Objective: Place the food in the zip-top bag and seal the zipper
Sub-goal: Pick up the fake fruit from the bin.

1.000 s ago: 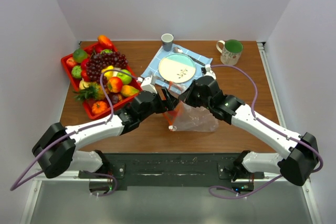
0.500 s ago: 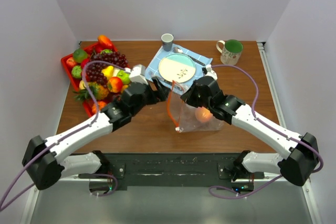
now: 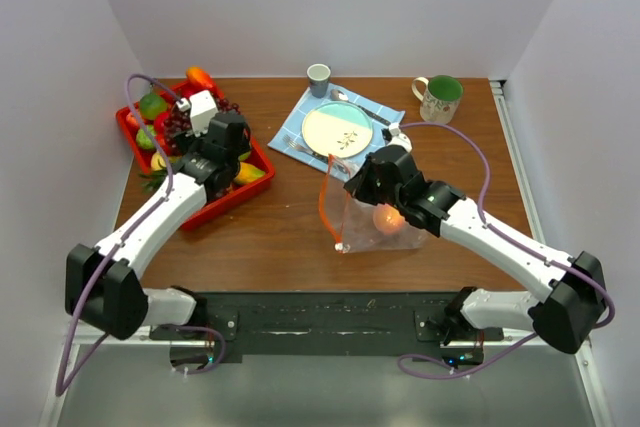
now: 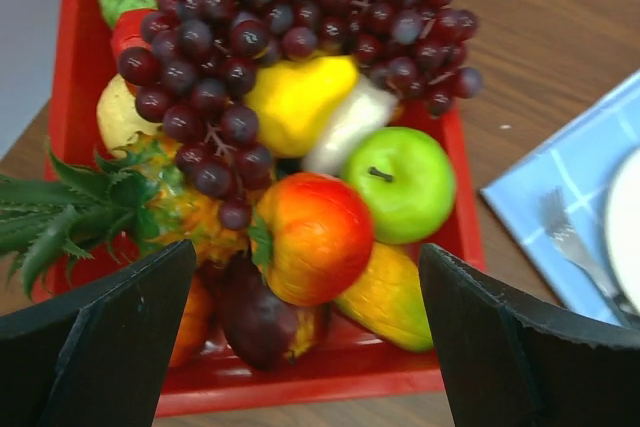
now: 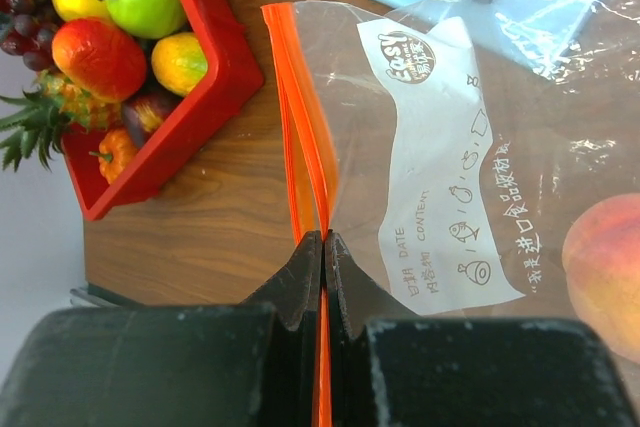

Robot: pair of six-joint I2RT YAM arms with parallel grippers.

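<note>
The clear zip-top bag [image 3: 375, 219] stands at mid-table with a peach [image 3: 387, 217] inside it. Its orange-red zipper [image 3: 322, 209] hangs open on the left. My right gripper [image 3: 352, 185] is shut on the zipper strip [image 5: 300, 117], with the white label [image 5: 440, 167] and the peach [image 5: 605, 282] to the right. My left gripper [image 3: 222, 152] is open over the red tray [image 3: 250, 192] of food. Between its fingers are a red-orange apple [image 4: 308, 237], a green apple [image 4: 400, 182], purple grapes [image 4: 290, 7] and a yellow piece [image 4: 385, 297].
A plate [image 3: 337, 130] lies on a blue napkin [image 3: 300, 112] with cutlery behind the bag. A small cup [image 3: 318, 78] and a green-lined mug [image 3: 438, 98] stand at the back. White walls enclose the table on three sides.
My left arm has swung away from the bag back to the tray and stands open there. The peach now lies in the bag. My right gripper keeps its hold on the zipper.
</note>
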